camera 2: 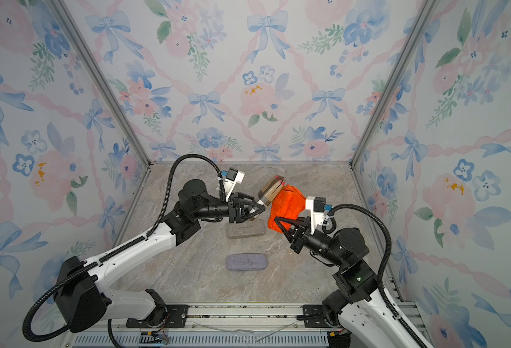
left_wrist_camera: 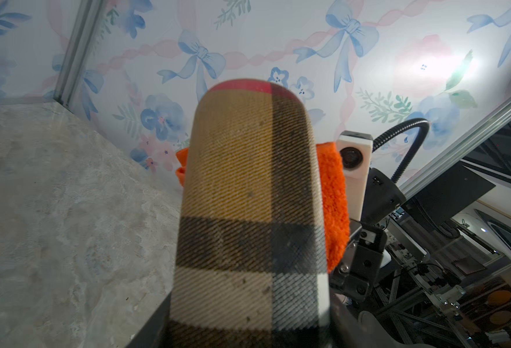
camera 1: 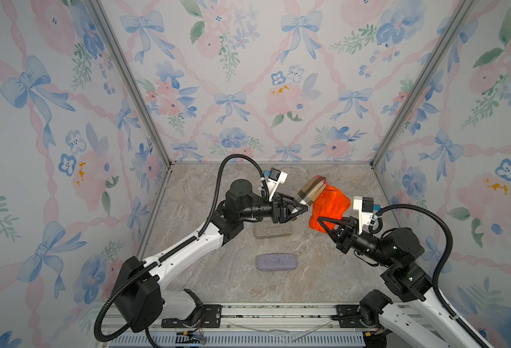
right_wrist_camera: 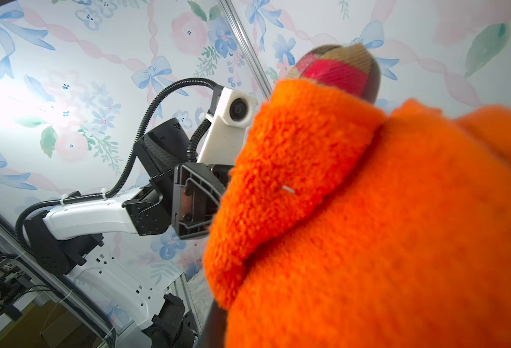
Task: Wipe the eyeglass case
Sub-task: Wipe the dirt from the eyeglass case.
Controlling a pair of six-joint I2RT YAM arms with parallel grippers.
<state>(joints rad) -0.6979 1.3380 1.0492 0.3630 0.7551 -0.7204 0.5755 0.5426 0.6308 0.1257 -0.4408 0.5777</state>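
A plaid eyeglass case (camera 1: 312, 190) (camera 2: 271, 189), tan and brown with a red end, is held up above the table, tilted. My left gripper (camera 1: 305, 208) (camera 2: 264, 210) is shut on its lower end. In the left wrist view the case (left_wrist_camera: 248, 195) fills the middle and hides the jaws. An orange fluffy cloth (camera 1: 331, 208) (camera 2: 287, 205) lies against the case's right side, and my right gripper (camera 1: 320, 219) (camera 2: 277, 221) is shut on its lower edge. In the right wrist view the cloth (right_wrist_camera: 368, 226) covers most of the case (right_wrist_camera: 338, 69); only the red end shows.
Two other cases lie on the marble table: a grey felt one (camera 1: 276, 262) (camera 2: 246, 262) near the front and a pale beige one (camera 1: 274, 232) (camera 2: 245, 232) under the left gripper. Floral walls close three sides. A metal rail (camera 1: 278, 313) runs along the front.
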